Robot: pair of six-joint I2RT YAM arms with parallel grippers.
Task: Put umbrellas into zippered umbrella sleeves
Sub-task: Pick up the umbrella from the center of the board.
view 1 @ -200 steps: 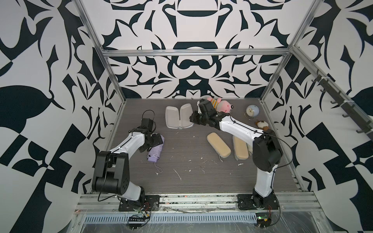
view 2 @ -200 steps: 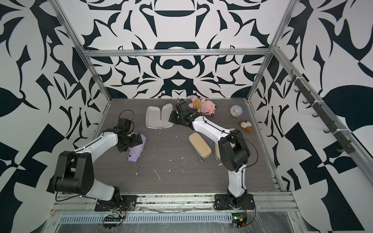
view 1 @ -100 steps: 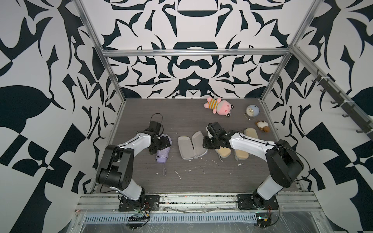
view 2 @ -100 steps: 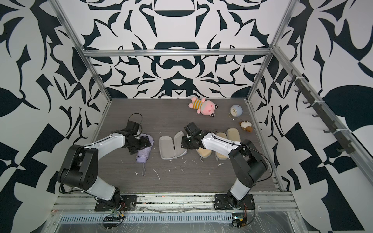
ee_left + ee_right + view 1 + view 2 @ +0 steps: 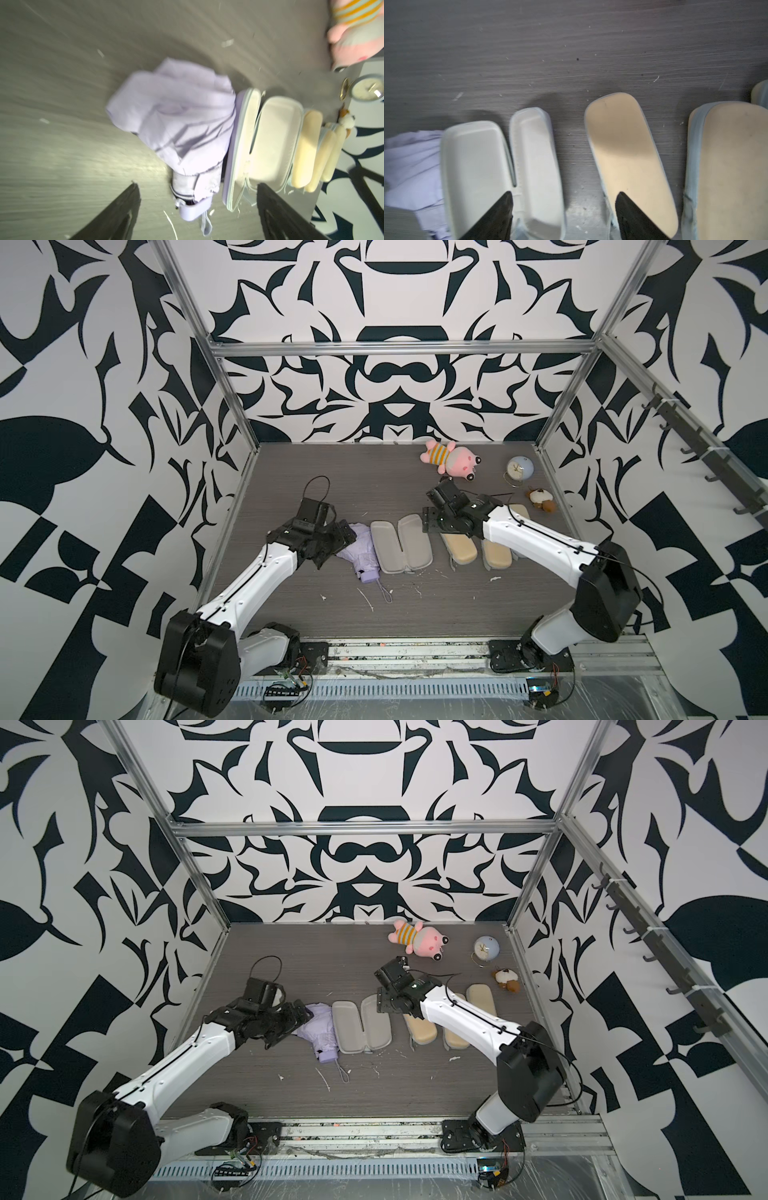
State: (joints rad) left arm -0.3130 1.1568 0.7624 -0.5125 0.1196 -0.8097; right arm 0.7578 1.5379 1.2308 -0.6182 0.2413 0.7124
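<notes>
The right gripper's (image 5: 564, 194) jaws spring apart, releasing the open oblong clamshell sleeve with pale grey lining (image 5: 415, 541), which it has just dragged from the back of the grey wood-grain table (image 5: 374, 477) to lie flat right beside the bunched lavender folding umbrella (image 5: 361, 549). The left gripper (image 5: 197, 185) hovers over that umbrella, jaws wide, gripping nothing. With the pair side by side, loading looks next.
</notes>
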